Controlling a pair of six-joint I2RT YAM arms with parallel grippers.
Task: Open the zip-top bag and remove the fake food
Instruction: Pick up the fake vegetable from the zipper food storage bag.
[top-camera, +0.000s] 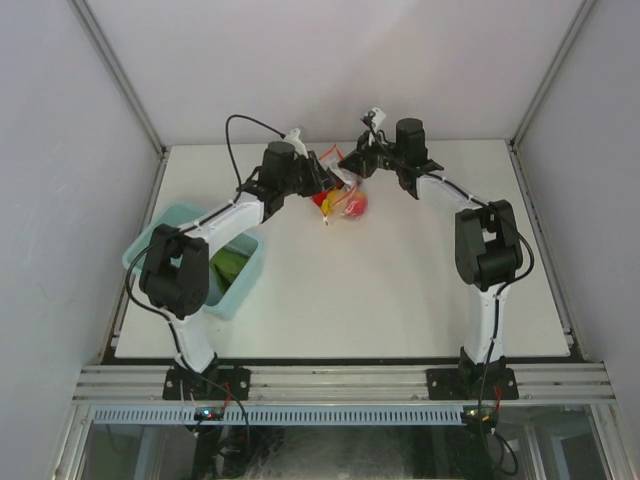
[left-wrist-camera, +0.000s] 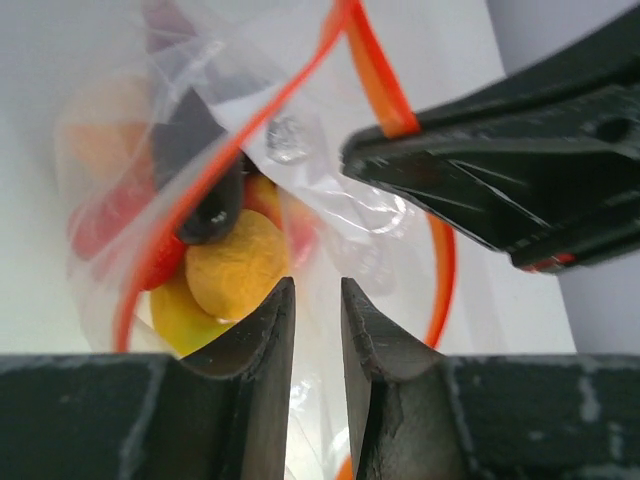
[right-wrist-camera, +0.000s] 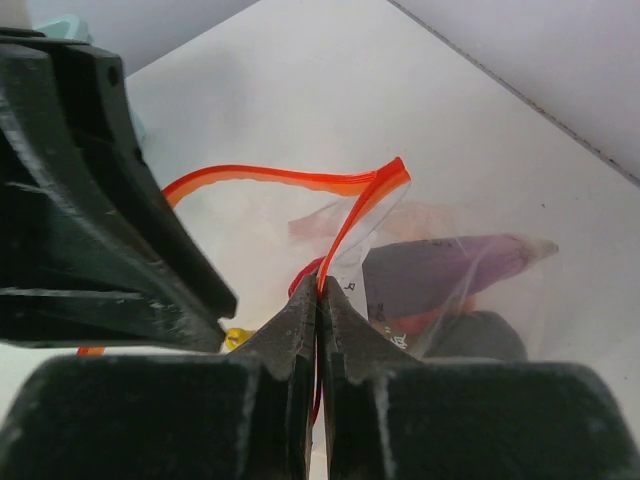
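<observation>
White table (top-camera: 400, 290) filling the floor of the cell, both arms reaching out to meet at its far middle. On the left edge sits a light blue bin (top-camera: 170, 225) with something green (top-camera: 232, 265) lying inside it.

Between the two wrists, there's the zip-top bag (top-camera: 345, 200), well apart from the bin. Whether its bottom touches the table, I can't tell. The red-orange zip strip (left-wrist-camera: 372, 70) is parted, its two sides curving away from each other in an open loop.

The right gripper (right-wrist-camera: 318, 290) has its fingers pressed tight together, pinching one side of that strip, short of where it folds to a point. The left gripper (left-wrist-camera: 318, 300) faces the bag's mouth from the other side, its fingers standing a narrow gap apart, with clear film running down into the gap. Whether they bite on the film I can't tell.

Inside, the fake food (left-wrist-camera: 235, 265) is bunched at the bottom: an orange-peach fruit, a dark purple piece (left-wrist-camera: 205, 190) above it, a yellow-green piece (left-wrist-camera: 180, 315) below, and red showing beside them.

A tiny dark mark (right-wrist-camera: 350, 287) is printed on the film by the right fingers, too small to read.
</observation>
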